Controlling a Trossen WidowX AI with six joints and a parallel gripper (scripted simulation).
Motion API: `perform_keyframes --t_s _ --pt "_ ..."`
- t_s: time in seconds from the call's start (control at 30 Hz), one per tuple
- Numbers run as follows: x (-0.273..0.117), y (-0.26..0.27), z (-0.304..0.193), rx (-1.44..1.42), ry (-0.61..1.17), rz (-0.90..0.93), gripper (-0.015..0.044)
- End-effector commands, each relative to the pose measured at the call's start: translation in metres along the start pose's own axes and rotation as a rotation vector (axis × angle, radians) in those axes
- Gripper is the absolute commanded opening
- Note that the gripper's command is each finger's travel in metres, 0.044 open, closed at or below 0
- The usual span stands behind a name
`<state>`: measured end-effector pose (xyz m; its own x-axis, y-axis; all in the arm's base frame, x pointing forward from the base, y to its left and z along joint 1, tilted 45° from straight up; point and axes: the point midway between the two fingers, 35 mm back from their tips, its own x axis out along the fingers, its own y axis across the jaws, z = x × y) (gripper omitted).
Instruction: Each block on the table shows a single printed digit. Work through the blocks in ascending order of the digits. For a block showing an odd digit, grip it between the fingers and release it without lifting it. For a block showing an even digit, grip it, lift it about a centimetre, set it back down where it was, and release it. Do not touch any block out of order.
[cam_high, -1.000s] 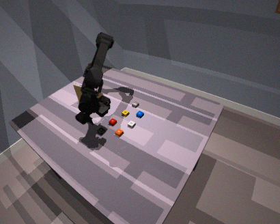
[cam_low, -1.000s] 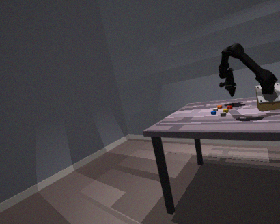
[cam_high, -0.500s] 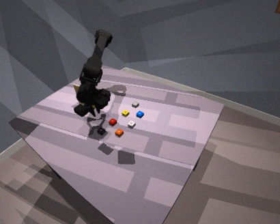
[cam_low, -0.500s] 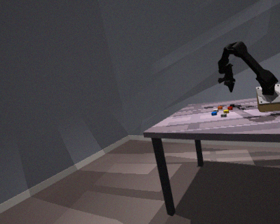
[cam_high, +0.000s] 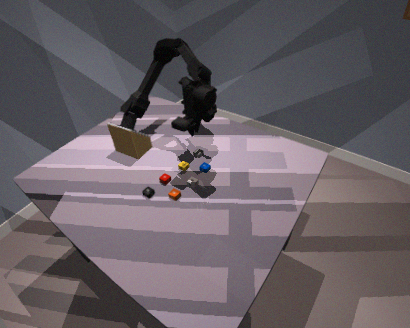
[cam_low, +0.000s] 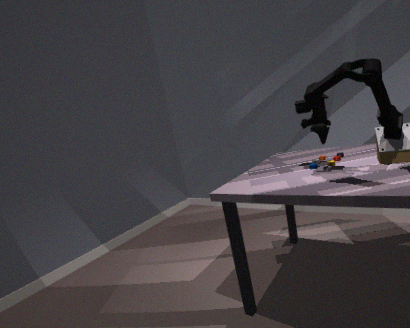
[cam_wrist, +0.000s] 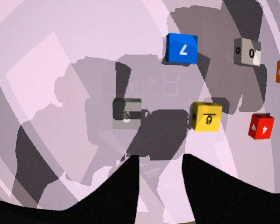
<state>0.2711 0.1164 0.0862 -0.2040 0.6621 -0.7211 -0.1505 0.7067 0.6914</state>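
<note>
Tool (cam_high: 193, 133) (cam_low: 324, 142) (cam_wrist: 160, 161) w/ tips slightly apart, nothing btwn, above tabletop (cam_high: 150, 245) (cam_low: 280, 187) (cam_wrist: 30, 75); in wrist view gray block (cam_wrist: 127, 114) L of ctr, yellow 6 (cam_high: 183, 165) (cam_low: 331, 163) (cam_wrist: 206, 117) R of ctr, blue 7 (cam_high: 205, 167) (cam_low: 313, 166) (cam_wrist: 181, 49) upper ctr.

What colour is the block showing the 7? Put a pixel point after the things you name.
The 7 block (cam_high: 205, 167) (cam_low: 313, 166) (cam_wrist: 181, 49) is blue; the wrist view shows it best.

Seven blocks apart on bench (cam_high: 150, 225) (cam_low: 280, 182) (cam_wrist: 25, 65). Wrist view: 6 block (cam_high: 183, 165) (cam_low: 331, 163) (cam_wrist: 206, 117) between 4 block (cam_high: 165, 178) (cam_low: 337, 158) (cam_wrist: 261, 126), right, and block with unclear digit (cam_high: 199, 153) (cam_low: 327, 168) (cam_wrist: 127, 114), left; 7 block (cam_high: 205, 167) (cam_low: 313, 166) (cam_wrist: 181, 48) behind 6 block, left of 0 block (cam_high: 192, 182) (cam_wrist: 248, 51).
</note>
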Motion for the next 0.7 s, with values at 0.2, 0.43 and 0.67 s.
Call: perform_keyframes --t_s 0.2,0.43,0.67 --pt "0.024 0.012 -0.004 0.026 -0.003 0.008 0.0199" --pt "0.080 0.015 -0.007 0.025 -0.002 0.014 0.0383" --pt "0.089 0.015 -0.006 0.025 -0.003 0.014 0.0400"
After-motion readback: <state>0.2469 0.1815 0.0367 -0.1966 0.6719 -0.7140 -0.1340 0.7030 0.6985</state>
